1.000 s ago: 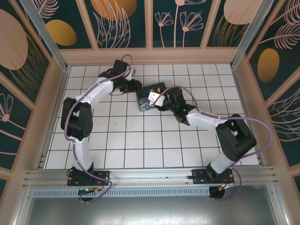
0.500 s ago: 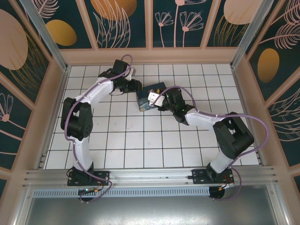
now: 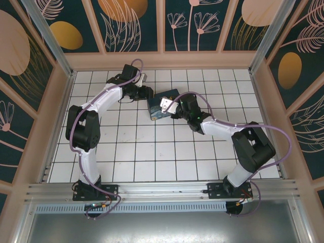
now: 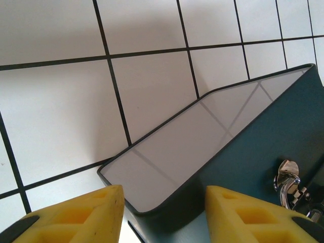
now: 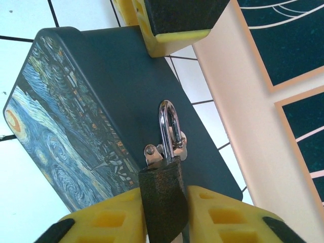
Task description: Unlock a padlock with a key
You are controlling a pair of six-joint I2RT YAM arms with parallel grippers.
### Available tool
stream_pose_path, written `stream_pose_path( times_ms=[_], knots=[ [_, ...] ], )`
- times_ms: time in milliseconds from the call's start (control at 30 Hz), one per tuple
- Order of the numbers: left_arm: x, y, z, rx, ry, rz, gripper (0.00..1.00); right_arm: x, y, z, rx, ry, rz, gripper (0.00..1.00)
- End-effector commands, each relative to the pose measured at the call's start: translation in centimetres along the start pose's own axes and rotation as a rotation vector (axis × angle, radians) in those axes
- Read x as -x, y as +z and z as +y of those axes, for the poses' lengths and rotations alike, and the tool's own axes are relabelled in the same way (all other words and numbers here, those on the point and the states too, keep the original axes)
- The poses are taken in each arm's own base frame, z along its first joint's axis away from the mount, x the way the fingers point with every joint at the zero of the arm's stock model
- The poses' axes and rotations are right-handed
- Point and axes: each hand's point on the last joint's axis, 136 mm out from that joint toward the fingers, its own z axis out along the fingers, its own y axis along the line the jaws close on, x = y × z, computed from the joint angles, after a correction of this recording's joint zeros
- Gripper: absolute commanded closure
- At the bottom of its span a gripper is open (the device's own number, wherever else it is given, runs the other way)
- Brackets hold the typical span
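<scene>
The padlock (image 5: 162,197), dark-bodied with a silver shackle (image 5: 168,126), hangs from the hasp on the side of the blue swirl-painted box (image 5: 66,101). My right gripper (image 5: 163,196) is shut on the padlock body, one yellow finger against each side. At the box's far end, my left gripper (image 4: 164,202) straddles a corner of the box (image 4: 263,136) and grips it; one of its fingers (image 5: 174,35) rests on the box's edge. The hasp and shackle (image 4: 286,179) glint at the right of the left wrist view. From above, both grippers meet at the box (image 3: 158,109). The key is out of view.
The box lies on white tiled floor (image 3: 152,147) near the back middle of the pen. The patterned back wall (image 3: 162,61) and side panels enclose the floor. Both arms arch in from the near rail (image 3: 162,190).
My right gripper's fingers have closed in onto the padlock body, and the right arm has shifted slightly. The left arm and the box have stayed put.
</scene>
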Motion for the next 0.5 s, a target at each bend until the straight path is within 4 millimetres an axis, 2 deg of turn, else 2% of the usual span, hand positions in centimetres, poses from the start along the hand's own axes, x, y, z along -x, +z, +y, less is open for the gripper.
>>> stream_pose_path(
  times_ms=[0,267,467],
  knots=[
    [-1.4,0.4,1.0,0.022,0.001,0.067,0.54,0.9,-1.0,-0.9,0.025,0.037,-0.008,0.81],
    [-1.9,0.2,0.6,-0.003,0.014,0.078,0.55,2.0,-0.7,-1.5,0.053,0.095,-0.032,0.98],
    [-2.5,0.4,0.6,-0.021,0.028,0.095,0.55,2.2,0.2,-2.6,0.087,0.298,-0.053,1.0]
  ],
)
